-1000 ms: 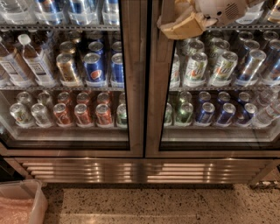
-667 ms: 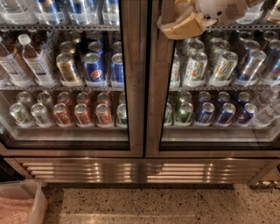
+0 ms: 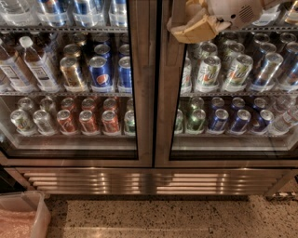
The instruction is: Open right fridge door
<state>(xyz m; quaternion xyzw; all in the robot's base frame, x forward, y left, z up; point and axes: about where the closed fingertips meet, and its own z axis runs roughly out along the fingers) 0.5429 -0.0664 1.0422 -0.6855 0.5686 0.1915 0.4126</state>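
Note:
The right fridge door [image 3: 165, 122] is a glass pane in a brushed steel frame, and it sits flush beside its twin. Green-and-white cans [image 3: 208, 70] and blue cans [image 3: 219, 118] show through its glass. My gripper [image 3: 192, 27], tan and cream, hangs at the top of the view. It rests against the upper part of the right door's left frame, near the seam between the two doors. The arm's pale housing [image 3: 235, 13] runs off to the upper right.
The left door [image 3: 143, 93] shows Pepsi cans, red cans and bottles. A steel louvred grille [image 3: 149, 181] runs under both doors. A white bin [image 3: 41, 210] with pink contents stands on the speckled floor [image 3: 163, 218] at the bottom left.

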